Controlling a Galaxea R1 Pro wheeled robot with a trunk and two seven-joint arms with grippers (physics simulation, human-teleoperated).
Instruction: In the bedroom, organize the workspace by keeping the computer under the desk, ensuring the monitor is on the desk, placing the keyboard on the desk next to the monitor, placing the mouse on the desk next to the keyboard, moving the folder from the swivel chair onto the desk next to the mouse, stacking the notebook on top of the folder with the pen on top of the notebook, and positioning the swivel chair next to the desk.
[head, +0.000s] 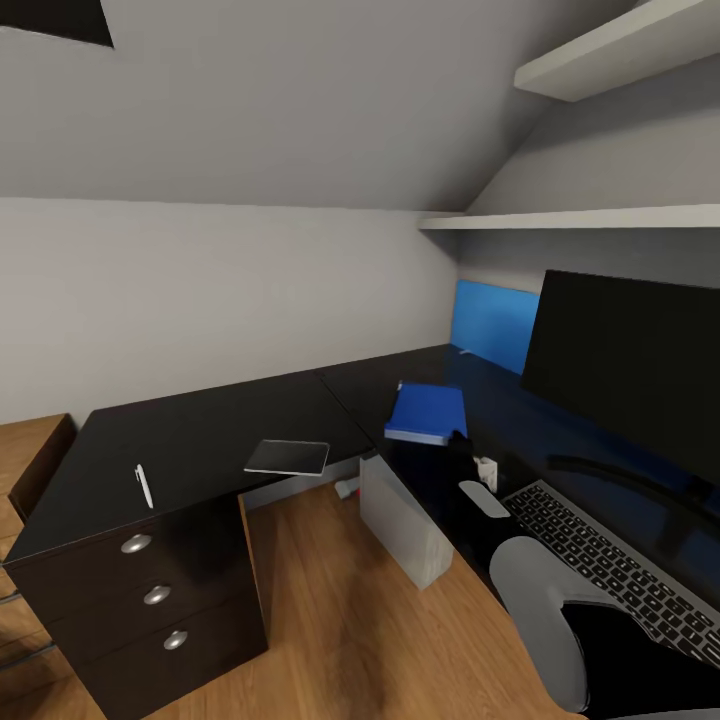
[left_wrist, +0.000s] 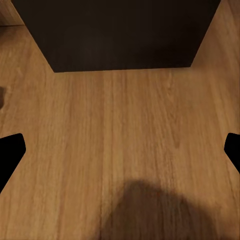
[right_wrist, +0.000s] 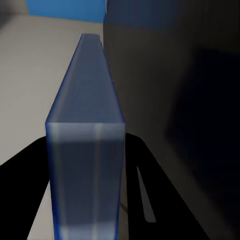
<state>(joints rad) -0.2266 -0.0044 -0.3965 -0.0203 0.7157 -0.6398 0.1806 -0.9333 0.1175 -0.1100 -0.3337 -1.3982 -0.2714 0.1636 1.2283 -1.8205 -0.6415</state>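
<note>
My right gripper (head: 457, 440) is shut on the near edge of the blue folder (head: 427, 411), which lies flat at the black desk's (head: 200, 430) inner corner. The folder's edge (right_wrist: 87, 125) fills the gap between the fingers (right_wrist: 145, 190). On the desk's left wing are the dark notebook (head: 287, 457) and the white pen (head: 143, 485). The monitor (head: 630, 360), keyboard (head: 610, 560) and mouse (head: 483, 498) are on the right wing. The pale computer (head: 405, 520) stands on the floor under the desk. My left gripper (left_wrist: 120, 150) hangs open over the wood floor. The swivel chair is out of view.
Three drawers with silver knobs (head: 156, 594) close the desk's left end. A blue panel (head: 495, 322) stands against the wall behind the folder. White shelves (head: 580, 218) hang above the monitor. Wood floor (head: 330, 620) lies between the drawers and the computer.
</note>
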